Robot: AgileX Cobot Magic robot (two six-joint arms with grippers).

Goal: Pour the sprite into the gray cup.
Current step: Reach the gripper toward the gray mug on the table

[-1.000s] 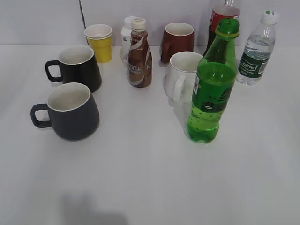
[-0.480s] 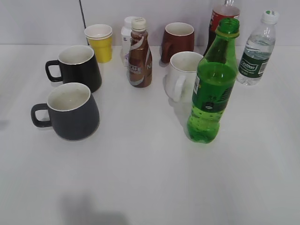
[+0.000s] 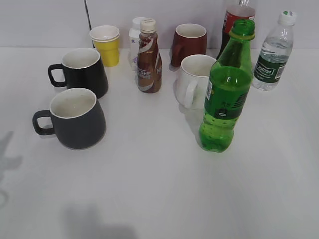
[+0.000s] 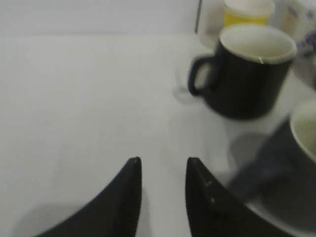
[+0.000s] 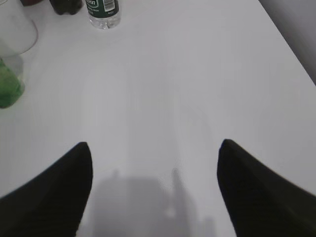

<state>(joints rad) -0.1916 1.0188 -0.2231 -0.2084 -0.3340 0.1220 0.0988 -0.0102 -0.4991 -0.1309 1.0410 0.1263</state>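
Observation:
The sprite (image 3: 225, 99), a tall green bottle with a green cap, stands upright right of the table's middle. Its green base shows at the left edge of the right wrist view (image 5: 7, 89). The gray cup (image 3: 77, 122) stands at the front left, handle to the left, off-white inside. It shows blurred at the right edge of the left wrist view (image 4: 296, 163). My left gripper (image 4: 163, 163) is open and empty over bare table left of the cup. My right gripper (image 5: 154, 148) is wide open and empty, to the right of the sprite. Neither gripper shows in the exterior view.
A black mug (image 3: 84, 74) stands behind the gray cup. A white mug (image 3: 195, 82) stands just behind the sprite. At the back are a yellow cup (image 3: 105, 46), brown coffee bottle (image 3: 148, 57), maroon mug (image 3: 189, 44), cola bottle (image 3: 234, 20) and water bottle (image 3: 273, 55).
A shadow has spread onto the table at the left edge of the exterior view. The bottles and cups have not moved.

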